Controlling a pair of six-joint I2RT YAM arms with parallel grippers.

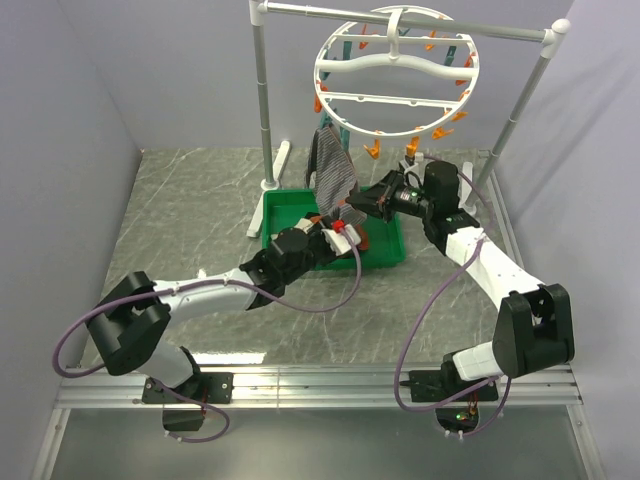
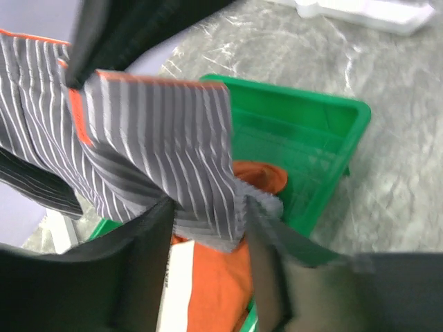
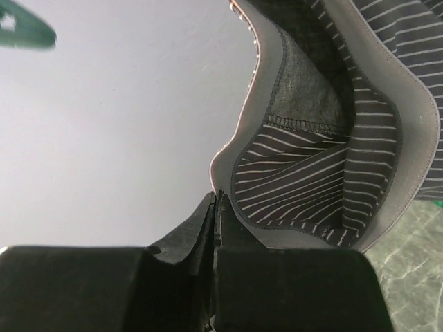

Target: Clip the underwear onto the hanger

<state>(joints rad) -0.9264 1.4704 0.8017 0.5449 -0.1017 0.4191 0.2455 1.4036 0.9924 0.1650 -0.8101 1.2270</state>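
**Both grippers on the striped briefs, held up over the green tray**

In the top view you see the underwear (image 1: 333, 172) raised in the middle of the frame. It sits above the back edge of the green tray (image 1: 385, 255) and just below the lower left rim of the hanger (image 1: 392, 97). The hanger hangs from the white-and-grey tube rack (image 1: 262, 100) at the top of the frame. Orange clothespins (image 1: 373, 150) dangle from its lower rim, near the cloth. You cannot tell from these views whether any pin has hold of the fabric.

Your left gripper (image 1: 343, 228) reaches in from the lower left. In its wrist view the two dark fingers (image 2: 149, 256) stand a narrow way apart, with a bunched lower edge of the striped cloth between them. Below that cloth, the tray holds an orange-rust garment (image 2: 259, 176) and a white cloth (image 2: 176, 277).

Your right gripper (image 1: 362, 205) comes in from the right. In its wrist view the fingertips are pressed tight together at the lower centre, where the end of the grey waistband (image 3: 415, 138) runs into them. The opened waist shows its striped inside above. A teal clothespin (image 3: 24, 28) shows in the upper left corner of that view.
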